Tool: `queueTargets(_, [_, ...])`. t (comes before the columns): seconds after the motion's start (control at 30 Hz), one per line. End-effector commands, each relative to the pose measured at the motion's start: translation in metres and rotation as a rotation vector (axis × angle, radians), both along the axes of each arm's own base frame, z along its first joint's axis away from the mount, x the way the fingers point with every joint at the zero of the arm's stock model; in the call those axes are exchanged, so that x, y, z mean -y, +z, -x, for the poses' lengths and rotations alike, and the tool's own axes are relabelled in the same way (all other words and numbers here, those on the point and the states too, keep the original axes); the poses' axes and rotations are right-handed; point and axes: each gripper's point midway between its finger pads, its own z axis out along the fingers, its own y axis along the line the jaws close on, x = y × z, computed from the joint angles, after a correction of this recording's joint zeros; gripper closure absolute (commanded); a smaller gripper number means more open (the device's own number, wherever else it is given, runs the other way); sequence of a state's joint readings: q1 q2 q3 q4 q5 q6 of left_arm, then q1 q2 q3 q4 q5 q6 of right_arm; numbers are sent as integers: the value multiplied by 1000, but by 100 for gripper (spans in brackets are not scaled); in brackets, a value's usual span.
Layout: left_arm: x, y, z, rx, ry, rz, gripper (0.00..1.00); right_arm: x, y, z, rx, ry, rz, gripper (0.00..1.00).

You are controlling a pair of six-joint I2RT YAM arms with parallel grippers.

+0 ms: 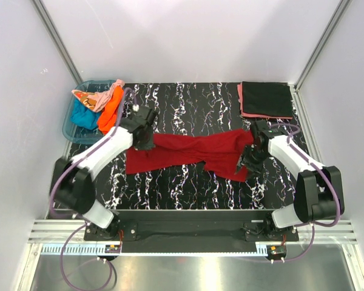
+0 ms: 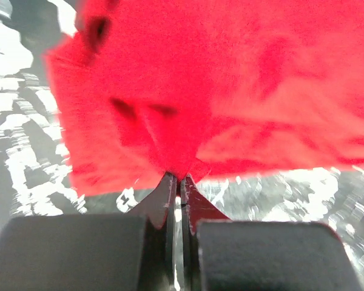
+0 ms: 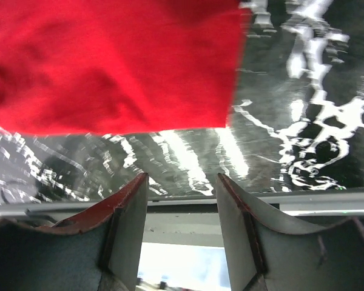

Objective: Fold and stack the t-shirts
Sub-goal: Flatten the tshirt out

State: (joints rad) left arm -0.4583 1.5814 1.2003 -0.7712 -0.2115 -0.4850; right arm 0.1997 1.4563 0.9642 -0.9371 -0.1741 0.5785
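Observation:
The dark red t-shirt [image 1: 188,151] lies spread lengthwise across the middle of the black marbled table [image 1: 188,103]. My left gripper [image 1: 144,144] is at its upper left edge. In the left wrist view the left gripper [image 2: 182,179] is shut, pinching an edge of the red cloth [image 2: 230,91]. My right gripper [image 1: 242,163] hovers at the shirt's right end. In the right wrist view the right gripper [image 3: 182,177] is open and holds nothing, with the red t-shirt [image 3: 109,60] just ahead of it. A folded black t-shirt [image 1: 267,99] rests on a folded salmon pink one [image 1: 261,116] at the back right.
A blue translucent tub [image 1: 68,127] at the back left holds crumpled teal [image 1: 84,116], orange [image 1: 111,109] and pale peach [image 1: 97,97] t-shirts. White walls enclose the table on three sides. A metal rail [image 1: 188,233] runs along the near edge by the arm bases.

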Motion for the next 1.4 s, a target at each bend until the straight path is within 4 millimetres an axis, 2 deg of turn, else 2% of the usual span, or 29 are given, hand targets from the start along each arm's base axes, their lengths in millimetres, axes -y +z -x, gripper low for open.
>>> queueTargets(0.0, [-20, 54, 11, 145, 4, -20, 100, 14, -7, 6, -14, -99, 7, 45])
queueTargets(0.07, [-22, 69, 19, 184, -7, 10, 100, 13, -13, 4, -18, -110, -7, 45])
queueTargets(0.1, [-19, 68, 24, 181, -22, 34, 100, 12, -17, 7, -32, -111, -14, 45])
queueTargets(0.3, [-7, 91, 31, 270, -56, 155, 100, 18, -37, 3, -34, -121, 20, 46])
queueTargets(0.5, [-1, 91, 34, 261, -82, 183, 100, 16, -53, -12, -25, -85, 20, 50])
queueTargets(0.53, [-1, 91, 34, 262, -88, 183, 100, 17, -56, -13, -28, -78, 23, 52])
queueTargets(0.6, [-1, 93, 34, 266, -92, 184, 100, 18, -55, -16, -12, -74, 30, 70])
queueTargets(0.67, [-1, 93, 34, 267, -99, 179, 100, 18, -47, -16, 12, -67, 24, 87])
queueTargets(0.7, [-1, 93, 34, 268, -102, 175, 100, 15, -37, -16, 34, -69, 4, 95])
queueTargets(0.77, [-1, 91, 33, 263, -114, 166, 100, 9, -22, -3, 8, -72, -33, 97])
queueTargets(0.8, [-1, 90, 33, 259, -119, 161, 100, 3, -2, -1, 45, -83, -74, 99])
queueTargets(0.83, [-1, 89, 33, 255, -123, 157, 100, 1, 8, 16, -1, -88, -83, 99])
queueTargets(0.87, [-1, 88, 33, 251, -125, 153, 100, -2, 19, 22, 2, -87, -106, 100])
queueTargets(0.9, [-1, 89, 32, 253, -130, 152, 100, -12, 43, 25, 44, -72, -178, 100])
queueTargets(0.93, [-2, 89, 32, 253, -134, 145, 100, -16, 53, 36, 21, -67, -202, 100])
queueTargets(1.0, [-6, 92, 32, 271, -129, 135, 100, -25, 73, 38, 46, -41, -252, 100])
queueTargets(1.07, [-10, 93, 33, 288, -118, 124, 100, -28, 78, 25, 60, -25, -263, 100])
queueTargets(1.13, [-12, 97, 34, 309, -115, 129, 100, -34, 75, -14, 85, 7, -260, 100])
queueTargets(1.17, [-12, 96, 36, 308, -115, 128, 100, -36, 74, -29, 91, 21, -262, 96])
queueTargets(1.2, [-12, 97, 36, 310, -117, 132, 100, -41, 71, -58, 96, 47, -261, 92])
queueTargets(1.27, [-12, 97, 37, 306, -120, 132, 100, -47, 70, -86, 111, 66, -274, 85])
queueTargets(1.3, [-11, 98, 37, 308, -123, 134, 100, -53, 74, -107, 135, 84, -288, 83])
queueTargets(1.37, [-11, 98, 38, 309, -126, 135, 100, -59, 79, -122, 159, 105, -297, 78])
